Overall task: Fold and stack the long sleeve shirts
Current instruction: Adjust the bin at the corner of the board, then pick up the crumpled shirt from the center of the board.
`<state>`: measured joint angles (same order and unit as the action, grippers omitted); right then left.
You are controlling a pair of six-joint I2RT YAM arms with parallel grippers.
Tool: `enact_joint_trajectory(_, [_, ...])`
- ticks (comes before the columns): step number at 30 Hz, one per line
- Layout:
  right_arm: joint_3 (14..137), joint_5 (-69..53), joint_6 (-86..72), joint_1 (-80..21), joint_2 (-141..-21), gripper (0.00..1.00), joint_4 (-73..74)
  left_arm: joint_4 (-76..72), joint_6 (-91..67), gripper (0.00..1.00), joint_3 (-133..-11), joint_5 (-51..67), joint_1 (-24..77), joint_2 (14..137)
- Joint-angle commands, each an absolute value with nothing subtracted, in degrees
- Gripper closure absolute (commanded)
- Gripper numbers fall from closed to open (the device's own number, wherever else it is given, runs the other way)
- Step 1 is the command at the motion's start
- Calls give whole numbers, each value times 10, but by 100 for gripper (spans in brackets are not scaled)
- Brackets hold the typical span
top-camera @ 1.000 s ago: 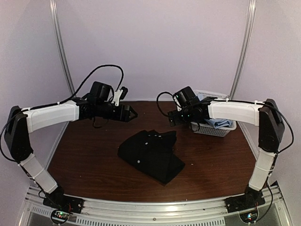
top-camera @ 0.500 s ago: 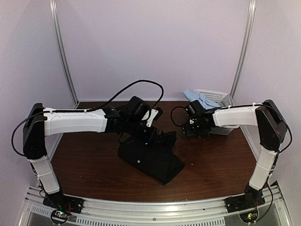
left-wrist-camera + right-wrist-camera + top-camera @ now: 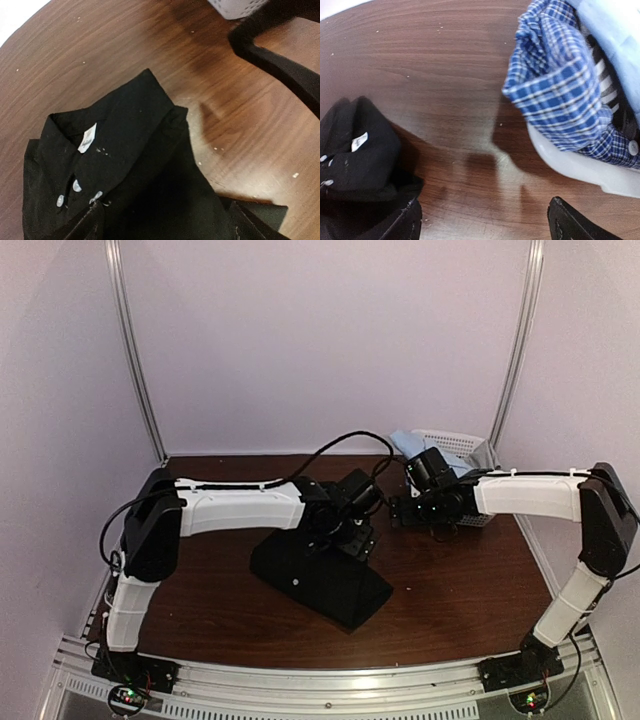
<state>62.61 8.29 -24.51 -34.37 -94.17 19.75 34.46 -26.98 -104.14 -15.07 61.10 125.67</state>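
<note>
Logged black shirt (image 3: 320,575) in a loose heap mid-worktop (image 3: 200,590), with collar, neck label and small pale buttons facing up. Looks bunched rather than squared into a flat fold.

Noted left hand (image 3: 167,227) directly over the collar end of it, fingers spread wide and gripping nothing. Cannot tell whether the tips touch the cloth.

Noted right hand (image 3: 487,225) likewise spread wide and empty, low over bare wood between the black shirt and the basket (image 3: 580,172).

Found blue-and-white checked shirt (image 3: 560,100) spilling over the basket's near rim, and pale blue shirt (image 3: 615,35) lying against it, draped at the basket's edge. Placed basket at the far right corner of the worktop. Saw no folded stack anywhere.

Judged progress as early: one shirt out on the worktop and not yet neatly folded, at least three yet to be pulled from the basket, all to be folded and stacked. Took the step in hand to be getting hold of the black shirt to spread or fold it.
</note>
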Motion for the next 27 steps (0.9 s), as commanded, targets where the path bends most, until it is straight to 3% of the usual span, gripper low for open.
enact_joint_trajectory(1, [619,66,-248,-353,-933,12,171,383,-271,14,-1102,-246,603,1304])
enact_joint_trajectory(6, [615,69,-253,-353,-927,11,162,383,-264,30,-1138,-261,585,1341])
enact_joint_trajectory(14, [599,56,-256,-353,-922,11,145,338,-227,83,-1130,-212,561,1338])
enact_joint_trajectory(18, [589,46,-249,-353,-921,10,133,287,-211,99,-1094,-170,558,1286])
enact_joint_trajectory(27, [587,1,-208,-361,-929,9,115,150,-217,100,-920,-95,544,1063])
